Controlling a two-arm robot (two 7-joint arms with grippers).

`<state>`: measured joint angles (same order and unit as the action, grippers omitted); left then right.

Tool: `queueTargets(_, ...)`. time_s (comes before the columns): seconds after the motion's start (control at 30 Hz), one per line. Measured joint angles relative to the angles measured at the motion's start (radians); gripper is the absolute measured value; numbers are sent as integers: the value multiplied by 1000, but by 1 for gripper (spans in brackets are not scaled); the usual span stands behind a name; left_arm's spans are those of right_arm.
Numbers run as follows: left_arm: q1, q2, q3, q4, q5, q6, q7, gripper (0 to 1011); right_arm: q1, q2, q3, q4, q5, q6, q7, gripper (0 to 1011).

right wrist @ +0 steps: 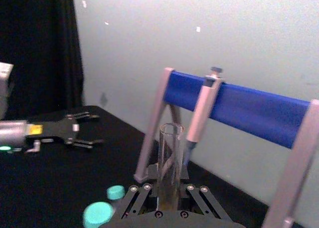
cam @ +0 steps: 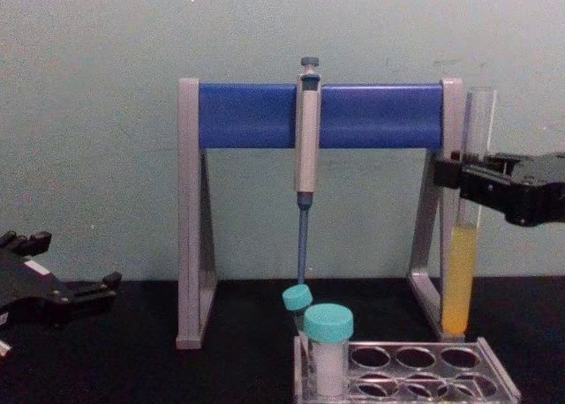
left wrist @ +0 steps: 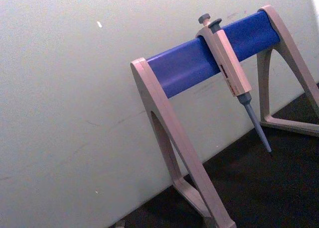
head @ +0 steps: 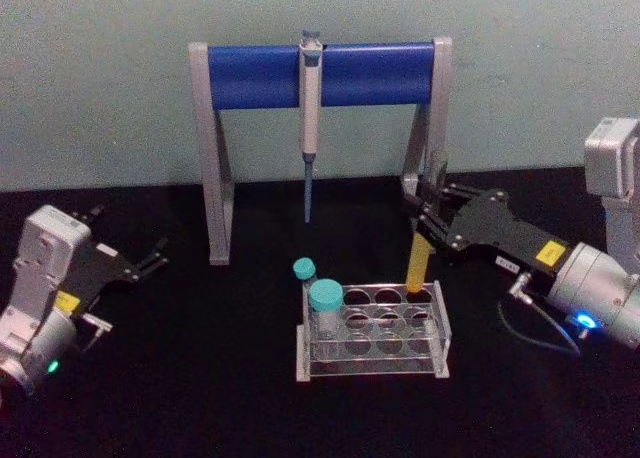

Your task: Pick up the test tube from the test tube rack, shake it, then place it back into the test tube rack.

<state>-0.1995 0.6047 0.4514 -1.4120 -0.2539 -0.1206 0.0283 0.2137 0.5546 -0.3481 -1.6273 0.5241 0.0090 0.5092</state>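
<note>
Test tube [cam: 462, 272], yellow liquid, in right claw [cam: 465, 176].

Test tube rack [head: 375, 371] before stand [head: 250, 75]

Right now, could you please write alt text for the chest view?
The right end effector holds the tube upright at the rack, back right corner. A pipette hangs on the stand behind; the left end effector rests open, low left.

Passage behind the right end effector [head: 421, 222] is blocked by the stand leg [head: 441, 88]; rack [head: 372, 371] holes beneath its test tube [head: 417, 263] are unobstructed, vials [head: 325, 310] well aside.
</note>
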Motion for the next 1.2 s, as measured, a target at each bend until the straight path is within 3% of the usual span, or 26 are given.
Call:
queueTargets(0.23,0,0,0,0,0,0,0,1010,0,-8,-32,-8,22,2,39,232)
queueTargets(0.5,0,0,0,0,0,0,0,1009,82,-62,-78,81,22,-25,68,232)
queueTargets(0.53,0,0,0,0,0,0,0,1010,120,-85,-90,128,18,-38,73,232)
queueTargets(0.6,0,0,0,0,0,0,0,1010,145,-98,-95,160,12,-45,73,232)
queueTargets(0.83,0,0,0,0,0,0,0,1010,180,-110,-89,209,-4,-50,51,232)
queueTargets(1.2,0,0,0,0,0,0,0,1010,170,-100,-69,206,-8,-46,39,232)
